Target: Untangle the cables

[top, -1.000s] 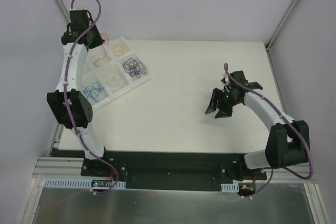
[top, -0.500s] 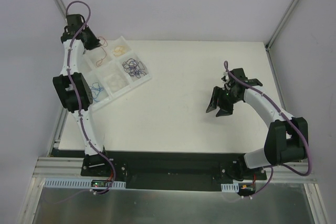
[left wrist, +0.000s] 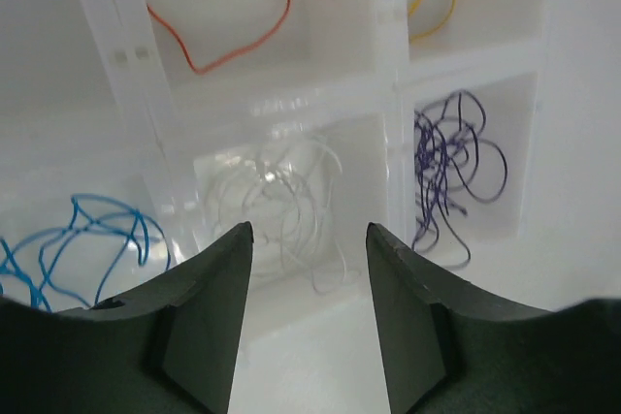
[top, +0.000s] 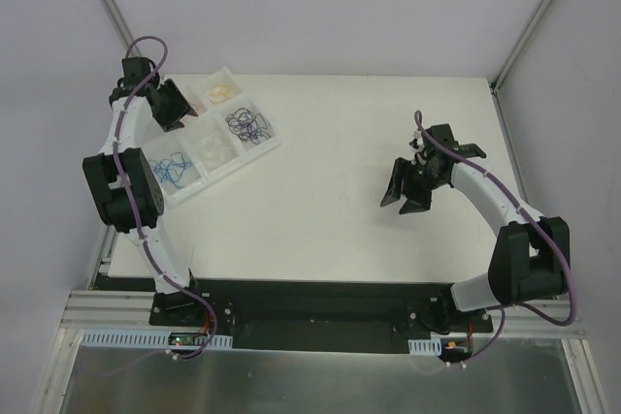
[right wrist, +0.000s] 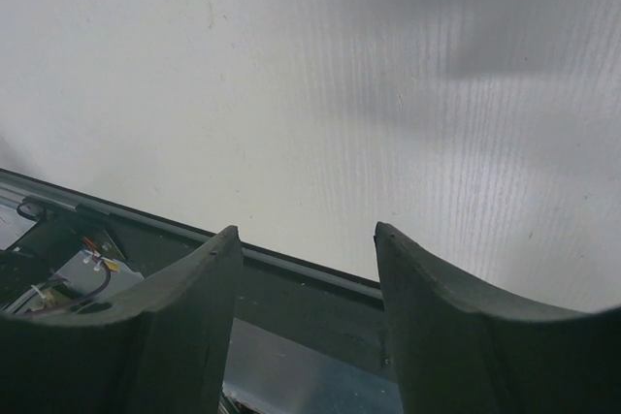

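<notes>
A white compartment tray (top: 275, 146) stands at the back left and holds the cables, each colour in its own cell. In the left wrist view I see an orange cable (left wrist: 218, 16), a yellow one (left wrist: 439, 2), a dark purple tangle (left wrist: 451, 167), a pale white one (left wrist: 281, 201) and a blue one (left wrist: 87, 239). The purple tangle (top: 245, 125) and the blue cable (top: 173, 167) also show from above. My left gripper (top: 175, 109) hovers over the tray's back-left part, open and empty (left wrist: 309, 230). My right gripper (top: 406, 199) is open and empty above bare table at the right (right wrist: 306, 230).
The tray's dividers (left wrist: 291, 99) stand between the cells. The enclosure walls rise close behind and left of the tray. The table's near edge and black base rail (right wrist: 291, 269) lie just below my right gripper.
My left gripper has swung from the far back-left corner down over the tray. The orange cable seen hanging by it earlier now lies in its cell. The right gripper has barely moved.
</notes>
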`<action>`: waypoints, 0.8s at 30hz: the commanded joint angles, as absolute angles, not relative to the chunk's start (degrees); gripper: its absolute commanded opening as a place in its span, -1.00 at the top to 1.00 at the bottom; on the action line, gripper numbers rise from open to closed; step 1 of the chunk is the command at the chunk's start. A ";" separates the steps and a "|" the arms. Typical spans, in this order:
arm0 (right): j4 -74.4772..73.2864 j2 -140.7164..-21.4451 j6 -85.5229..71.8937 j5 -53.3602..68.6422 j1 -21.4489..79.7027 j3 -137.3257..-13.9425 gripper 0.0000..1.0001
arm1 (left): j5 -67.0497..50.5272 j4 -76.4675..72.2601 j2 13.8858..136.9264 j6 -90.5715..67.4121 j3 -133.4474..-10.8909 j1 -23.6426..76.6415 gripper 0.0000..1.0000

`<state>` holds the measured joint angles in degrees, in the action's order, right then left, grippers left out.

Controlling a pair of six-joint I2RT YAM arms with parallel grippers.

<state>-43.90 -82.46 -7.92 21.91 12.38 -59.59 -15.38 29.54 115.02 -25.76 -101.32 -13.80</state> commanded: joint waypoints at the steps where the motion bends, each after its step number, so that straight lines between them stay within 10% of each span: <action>1: -45.17 -82.44 -6.59 21.71 12.39 -62.83 -0.21 | -18.72 27.43 98.29 -23.03 -88.46 -11.70 0.00; 14: -47.38 -78.59 -1.94 18.01 19.42 -67.42 -0.29 | -10.83 10.56 63.48 -32.60 -50.29 24.15 -0.26; 24: -43.68 -54.70 -0.88 12.15 19.69 -58.02 -0.88 | -5.36 -2.36 47.56 -34.97 -38.42 32.96 -0.49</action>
